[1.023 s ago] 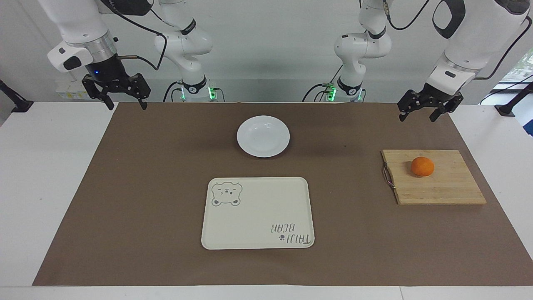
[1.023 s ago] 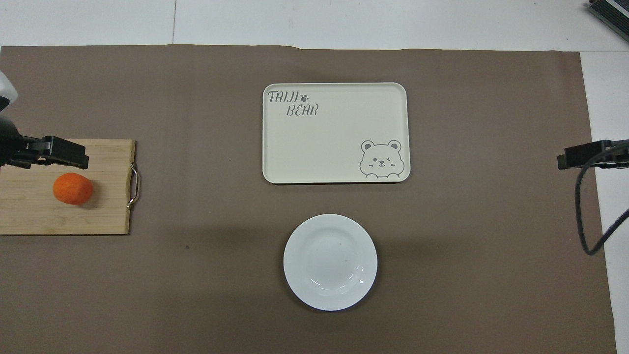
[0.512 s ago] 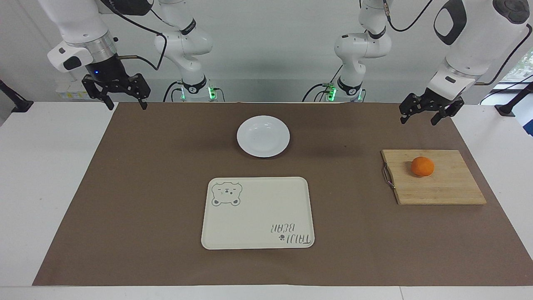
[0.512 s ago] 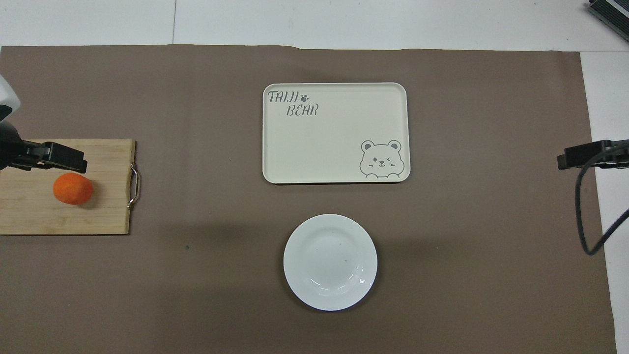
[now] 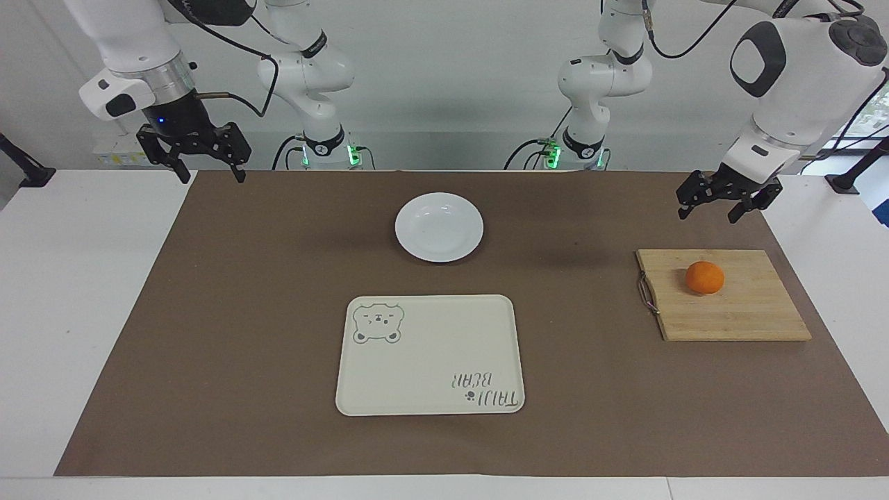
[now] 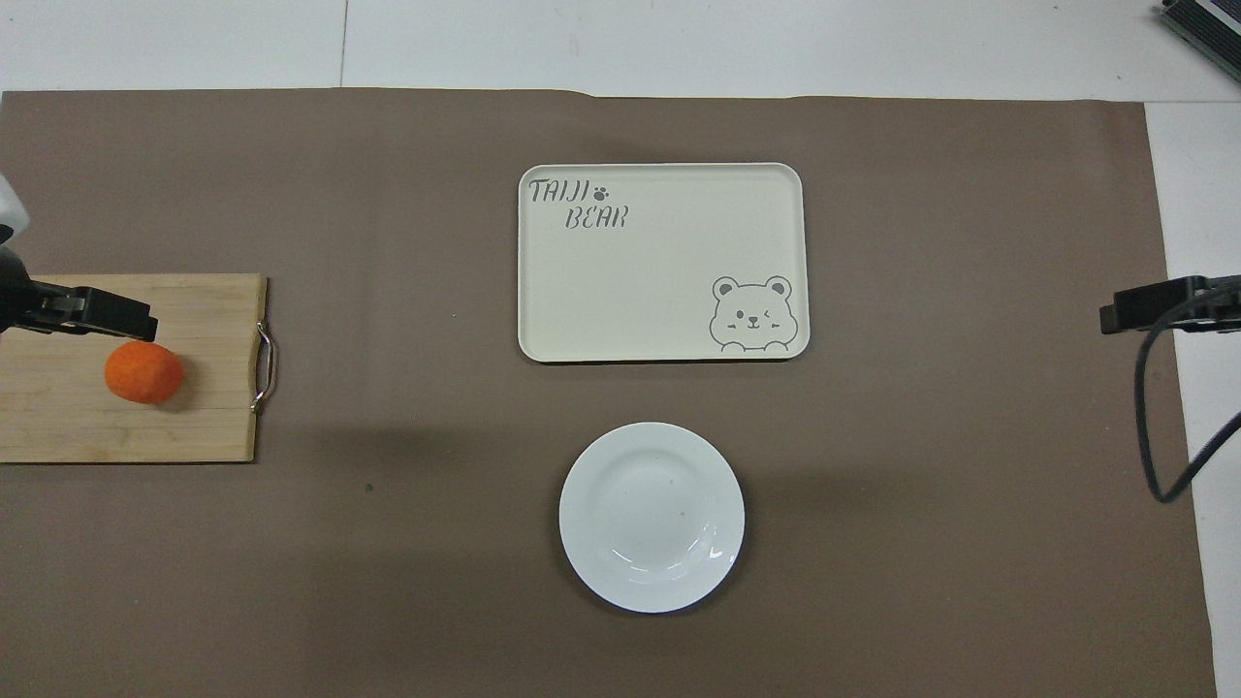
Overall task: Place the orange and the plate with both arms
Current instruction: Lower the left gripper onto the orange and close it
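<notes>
Facing view: left gripper (image 5: 719,205), jaws spread and empty, hangs above the cutting board (image 5: 729,305) where the orange (image 5: 705,277) sits, at the mat's left-arm edge. Best approach: centre over the fruit, descend straight. Right gripper (image 5: 194,153) waits open; plate (image 5: 439,227) untouched.

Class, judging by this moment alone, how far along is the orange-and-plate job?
Nothing is placed yet. The orange lies on the cutting board; the plate sits bare on the mat, nearer the robots than the empty tray. The left gripper hangs open above the mat by the board; the right gripper waits, open. Both pickups remain.
</notes>
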Controlling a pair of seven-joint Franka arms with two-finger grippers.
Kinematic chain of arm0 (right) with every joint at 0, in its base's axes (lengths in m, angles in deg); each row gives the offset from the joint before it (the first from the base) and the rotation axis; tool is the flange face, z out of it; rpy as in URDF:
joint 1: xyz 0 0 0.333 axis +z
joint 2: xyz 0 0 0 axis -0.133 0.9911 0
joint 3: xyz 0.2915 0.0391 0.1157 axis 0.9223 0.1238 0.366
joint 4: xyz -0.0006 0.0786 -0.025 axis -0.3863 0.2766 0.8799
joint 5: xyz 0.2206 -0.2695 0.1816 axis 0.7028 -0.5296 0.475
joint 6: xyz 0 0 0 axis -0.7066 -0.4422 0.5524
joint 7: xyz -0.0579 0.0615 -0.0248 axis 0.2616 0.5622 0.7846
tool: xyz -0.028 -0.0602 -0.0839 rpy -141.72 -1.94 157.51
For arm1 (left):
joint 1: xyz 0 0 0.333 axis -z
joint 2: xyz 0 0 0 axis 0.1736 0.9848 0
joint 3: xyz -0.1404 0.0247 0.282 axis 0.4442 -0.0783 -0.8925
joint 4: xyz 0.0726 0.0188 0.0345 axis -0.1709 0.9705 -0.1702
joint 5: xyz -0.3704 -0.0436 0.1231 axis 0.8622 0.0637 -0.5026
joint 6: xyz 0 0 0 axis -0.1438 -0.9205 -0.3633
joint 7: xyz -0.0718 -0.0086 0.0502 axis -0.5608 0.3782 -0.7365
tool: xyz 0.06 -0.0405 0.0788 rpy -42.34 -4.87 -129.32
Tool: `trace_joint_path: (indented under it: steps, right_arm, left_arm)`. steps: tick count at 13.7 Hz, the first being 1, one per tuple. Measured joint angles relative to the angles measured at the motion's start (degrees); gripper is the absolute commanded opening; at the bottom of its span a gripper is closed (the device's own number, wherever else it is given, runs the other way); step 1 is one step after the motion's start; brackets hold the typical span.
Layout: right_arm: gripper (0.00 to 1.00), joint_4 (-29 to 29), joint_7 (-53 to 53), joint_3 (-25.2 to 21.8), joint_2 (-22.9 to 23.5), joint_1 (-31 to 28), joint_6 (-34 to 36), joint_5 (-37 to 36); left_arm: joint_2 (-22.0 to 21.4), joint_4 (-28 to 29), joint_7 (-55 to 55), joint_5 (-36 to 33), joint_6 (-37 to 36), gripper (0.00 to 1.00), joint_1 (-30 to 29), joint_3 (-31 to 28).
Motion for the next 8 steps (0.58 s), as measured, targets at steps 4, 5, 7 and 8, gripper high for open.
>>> trace_joint_path:
  steps: [4, 5, 7, 8]
  right_arm:
    - [1.0, 0.0, 0.0, 0.0, 0.0, 0.0, 0.0, 0.0]
    - [1.0, 0.0, 0.0, 0.0, 0.0, 0.0, 0.0, 0.0]
    - [1.0, 0.0, 0.0, 0.0, 0.0, 0.0, 0.0, 0.0]
    - [1.0, 0.0, 0.0, 0.0, 0.0, 0.0, 0.0, 0.0]
  left_arm:
    - [0.01, 3.73, -5.82, 0.0, 5.06, 1.0, -3.1, -0.07]
    - [0.04, 5.21, -7.12, 0.0, 6.82, 1.0, -3.76, -0.08]
    - [0.27, 8.11, -9.51, -0.01, 10.52, 1.0, -5.03, -0.1]
    - [0.53, 9.24, -10.59, -0.01, 12.12, 1.0, -5.75, -0.11]
